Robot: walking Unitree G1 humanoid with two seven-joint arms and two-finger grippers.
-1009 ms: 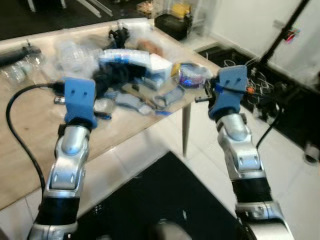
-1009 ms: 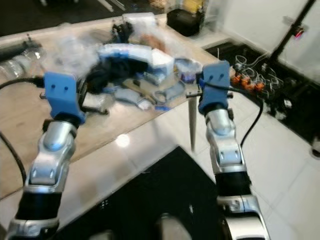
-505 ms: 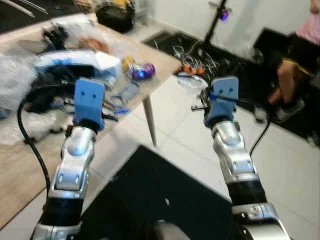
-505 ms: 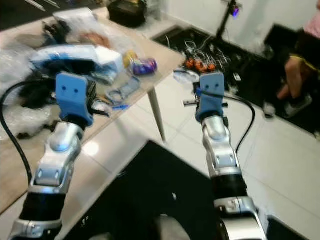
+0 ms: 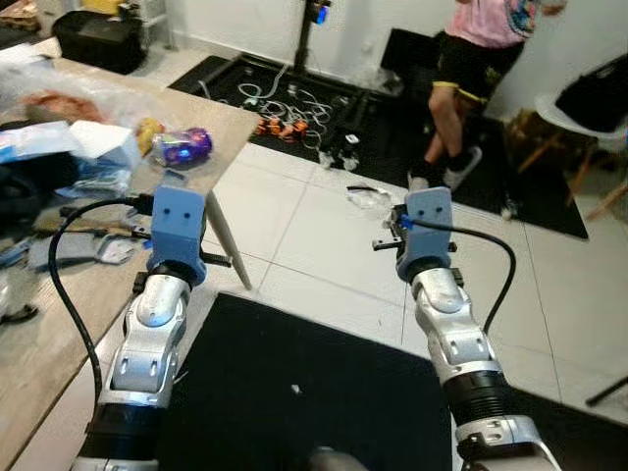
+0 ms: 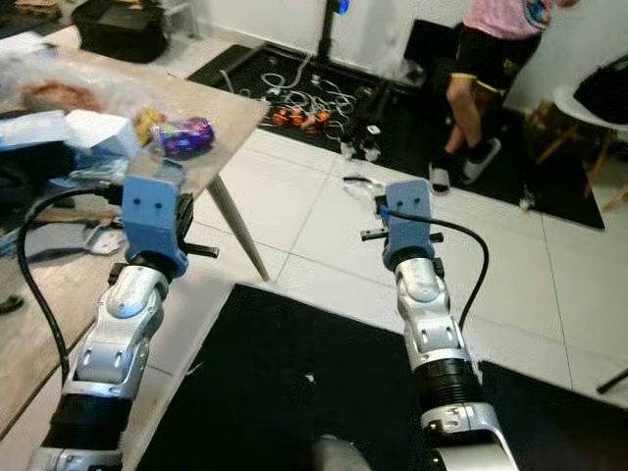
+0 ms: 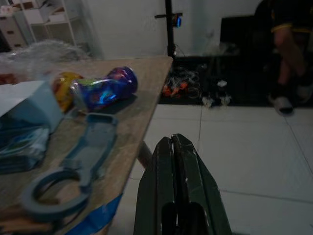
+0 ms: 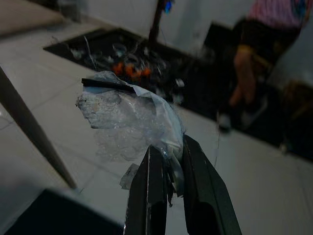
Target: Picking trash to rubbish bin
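My right gripper is shut on a crumpled clear plastic wrapper, held out over the white tiled floor. In the left eye view that wrapper shows just beyond the right arm's blue wrist housing. My left gripper is shut with nothing in it, by the corner of the wooden table. On that table lie more trash: a purple drink can, a white carton and a grey-blue plastic piece.
A person stands on a dark mat at the back right, beside a white chair. Loose cables lie by a stand pole. A black mat covers the floor right below me. One table leg slants down near the left arm.
The camera has swung to the right, away from the cluttered table; the person has come into view. The right gripper still grips the plastic wrapper.
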